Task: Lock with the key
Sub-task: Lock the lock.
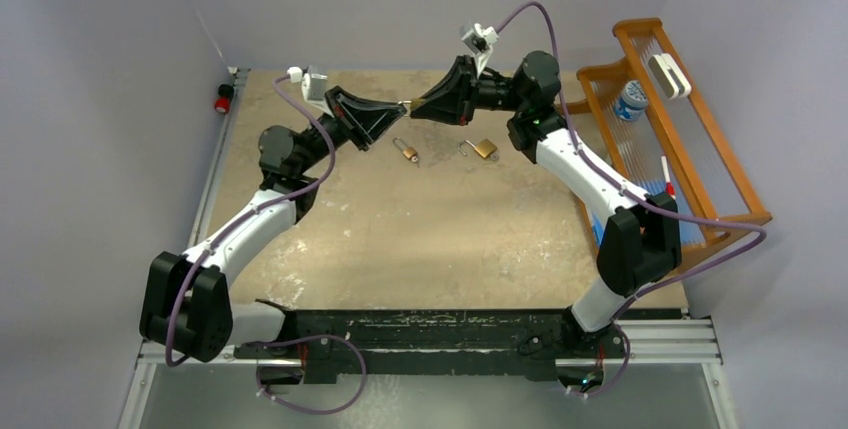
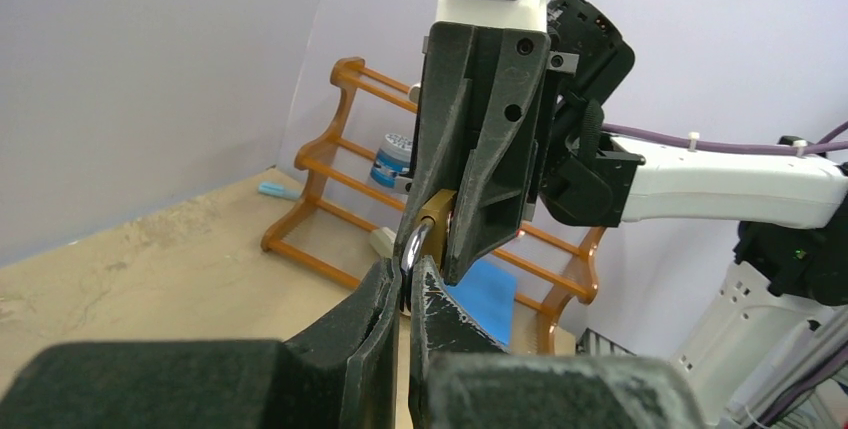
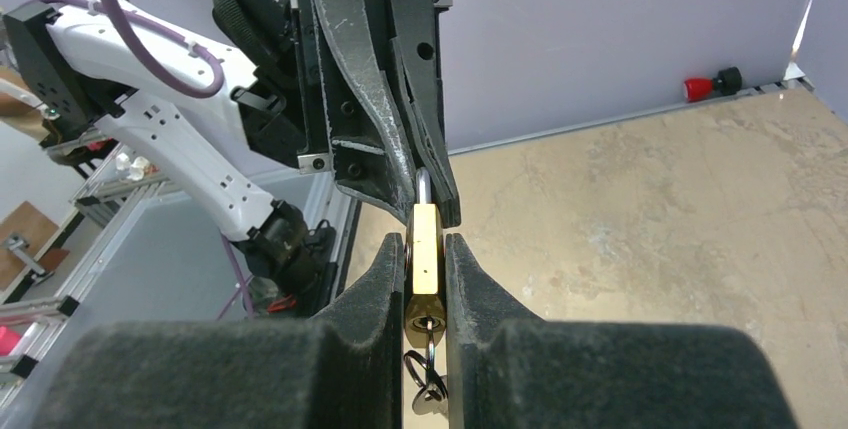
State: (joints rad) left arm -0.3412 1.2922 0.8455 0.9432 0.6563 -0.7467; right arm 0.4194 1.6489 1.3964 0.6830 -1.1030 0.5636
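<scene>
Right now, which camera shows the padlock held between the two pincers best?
Right wrist: the padlock fills the centre, brass body and keyring clear. Left wrist shows only shackle and brass corner; top view, a speck.

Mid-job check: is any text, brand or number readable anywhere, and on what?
Nothing can be read in any view.
Label on the bottle: too small and blurred.
Held padlock: no marking shows on its visible edge.
</scene>
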